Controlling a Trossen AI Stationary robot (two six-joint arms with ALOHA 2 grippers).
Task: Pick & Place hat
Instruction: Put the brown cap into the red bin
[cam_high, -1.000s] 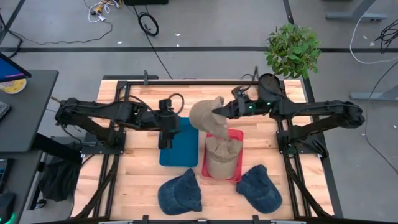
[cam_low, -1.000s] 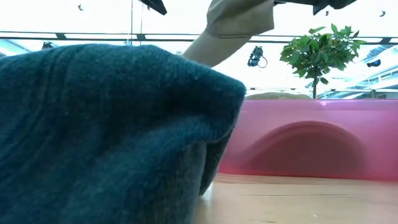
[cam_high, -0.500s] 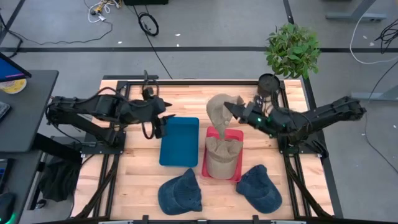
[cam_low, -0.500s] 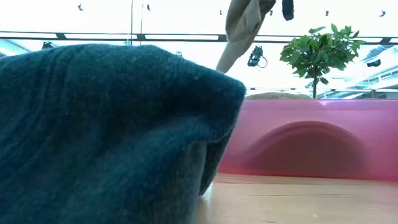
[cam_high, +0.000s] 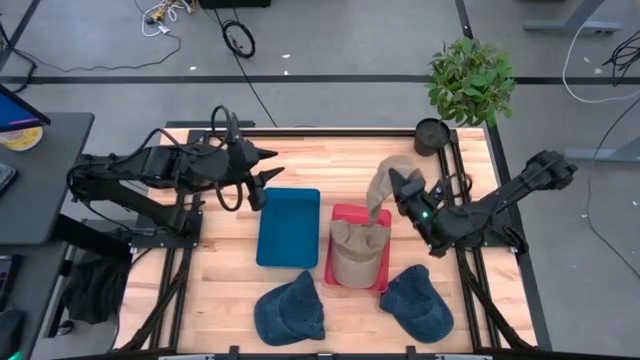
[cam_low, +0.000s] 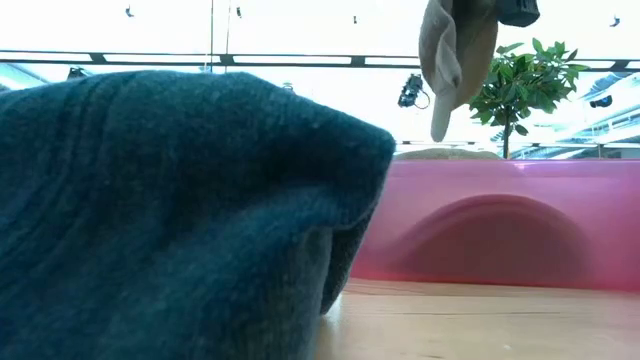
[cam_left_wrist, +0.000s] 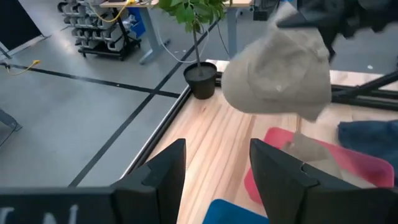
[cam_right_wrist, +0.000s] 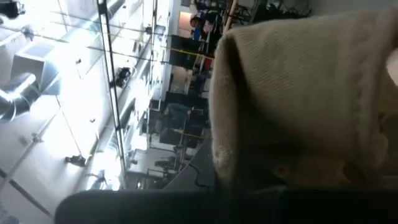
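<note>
Bare blue tray (cam_high: 288, 228), hat-filled red tray (cam_high: 344, 215)

From above, light falls evenly on the desk (cam_high: 300, 260), flat and soft, with only faint shadows under the arms. The level view is badly backlit: windows at twelve o'clock blow out to white, and a dark blue cap (cam_low: 170, 210) pressed close to the lens is soft and out of focus. The right wrist view is blurred throughout, with glare at nine o'clock and tan cloth (cam_right_wrist: 305, 93) smeared.
</note>
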